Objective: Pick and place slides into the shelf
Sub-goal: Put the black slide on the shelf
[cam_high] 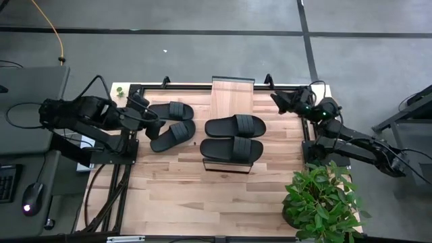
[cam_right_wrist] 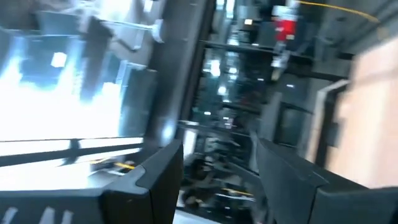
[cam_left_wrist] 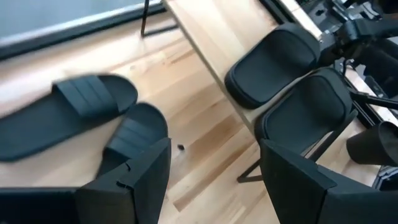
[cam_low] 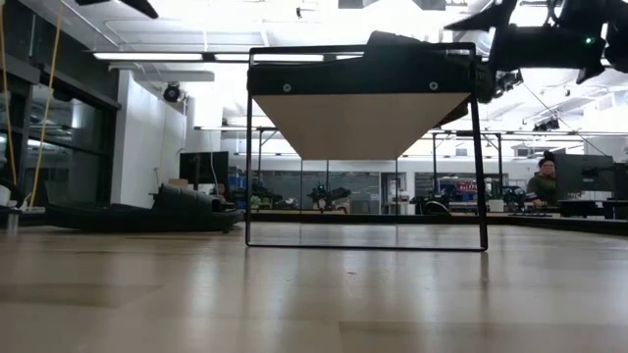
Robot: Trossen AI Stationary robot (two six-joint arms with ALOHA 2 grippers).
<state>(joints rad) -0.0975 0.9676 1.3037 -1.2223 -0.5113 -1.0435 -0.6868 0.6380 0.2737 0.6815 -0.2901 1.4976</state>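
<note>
- Seen from above: left gripper [cam_high: 154, 121] at 9 o'clock, fingers spread and empty, just beside two slides on the table [cam_high: 175, 196].
- Nearer slide [cam_high: 173, 134] at its 4 o'clock, farther slide [cam_high: 171, 110] at 2 o'clock.
- At centre, shelf [cam_high: 232, 96] carrying two more slides [cam_high: 235, 125] and [cam_high: 231, 148].
- Low view: shelf [cam_low: 365, 108] from below only, slides on top mostly hidden.
- At 3 o'clock, right gripper [cam_high: 280, 101] held apart, fingers [cam_right_wrist: 149, 180] spread; wrist view blurred.

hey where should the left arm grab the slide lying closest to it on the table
Grip the near slide across its narrow sole edges, close to the ribbed strap, coming straight down. It lies flat and angled, with the other loose slide right beside it. The open left gripper hovers there.
</note>
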